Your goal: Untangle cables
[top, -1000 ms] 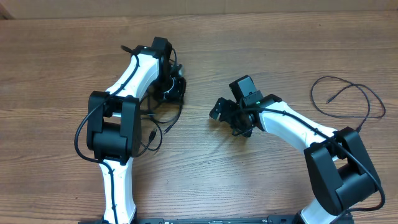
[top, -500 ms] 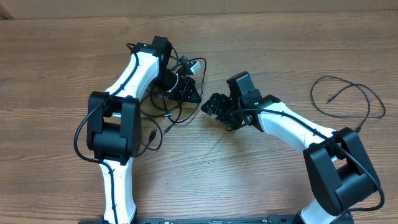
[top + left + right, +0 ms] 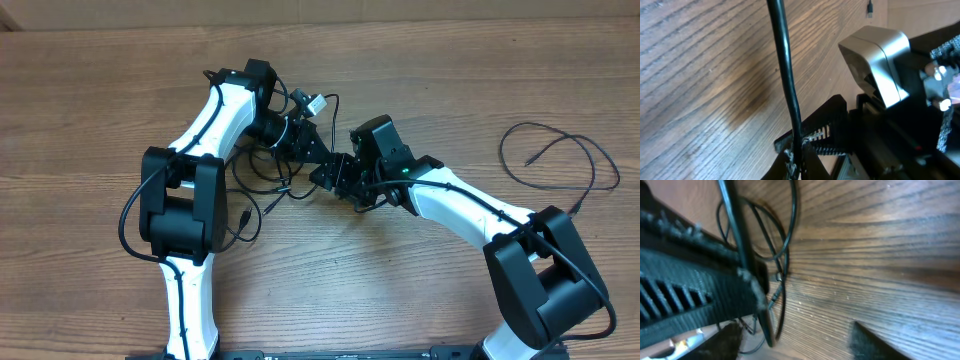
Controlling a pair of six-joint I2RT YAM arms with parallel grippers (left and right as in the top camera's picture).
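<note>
My L gripper (image 3: 799, 145) is clamped on the cables (image 3: 785, 65). R gripper (image 3: 335, 173) sits just beside same bunch; jaws partly open; whether they're moving unclear.

- The bench (image 3: 90, 90) is mid-brown wood with darker streaked grain.
- The cables (image 3: 262, 182) are black.
- The wrist camera just above the cables is silver-white.
- The left arm (image 3: 215, 120) and right arm (image 3: 460, 205) are white with black joints.
- The light (image 3: 404, 169) right of the cables is green.
- The left gripper (image 3: 800, 145) is black and ribbed.

Table (image 3: 380, 290): matt brown wood, visible grain. Cables (image 3: 784, 65): smooth glossy black sheath. Arm shells (image 3: 215, 120): glossy white plastic.
</note>
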